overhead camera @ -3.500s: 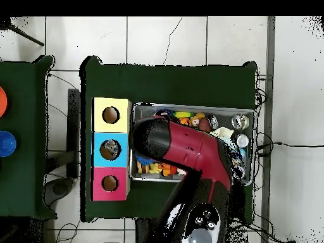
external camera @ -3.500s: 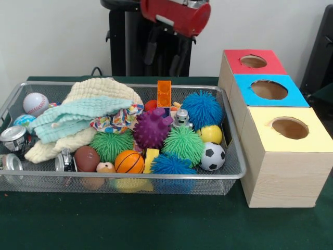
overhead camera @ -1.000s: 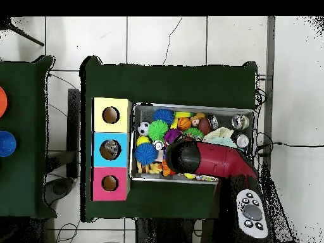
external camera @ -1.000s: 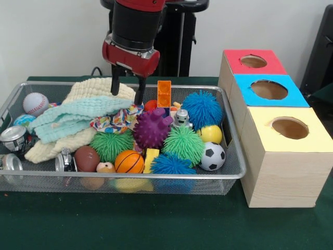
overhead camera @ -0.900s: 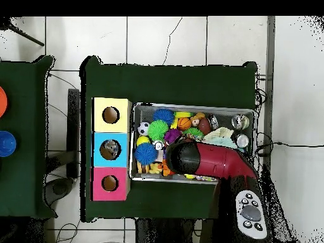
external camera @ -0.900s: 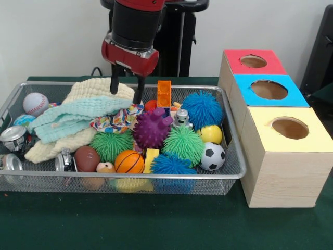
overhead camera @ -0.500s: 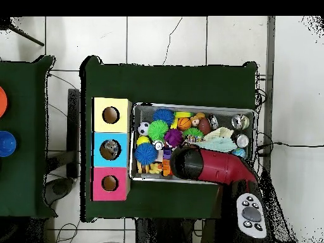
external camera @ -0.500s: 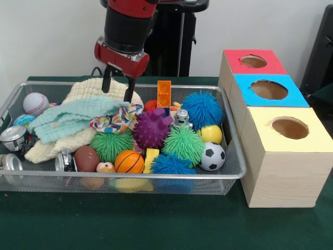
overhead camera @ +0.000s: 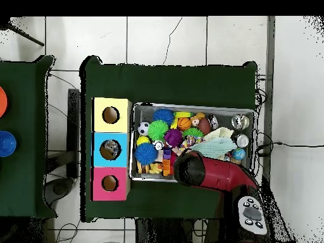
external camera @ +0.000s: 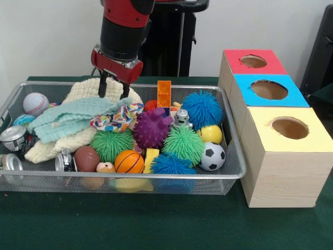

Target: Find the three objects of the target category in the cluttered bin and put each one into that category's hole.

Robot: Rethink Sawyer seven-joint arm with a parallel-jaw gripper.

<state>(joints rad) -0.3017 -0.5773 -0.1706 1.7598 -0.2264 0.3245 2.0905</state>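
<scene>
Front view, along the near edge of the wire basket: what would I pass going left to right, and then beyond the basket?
Silver can → small brown football → orange basketball → blue spiky ball → soccer ball → yellow-topped box.

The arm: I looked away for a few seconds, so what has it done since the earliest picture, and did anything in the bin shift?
The arm came down from the top of the picture. Its gripper then slid sideways from beside the orange block to over the cream knitted cloth, fingers open, holding nothing. The balls, cans and three boxes stayed put.
</scene>
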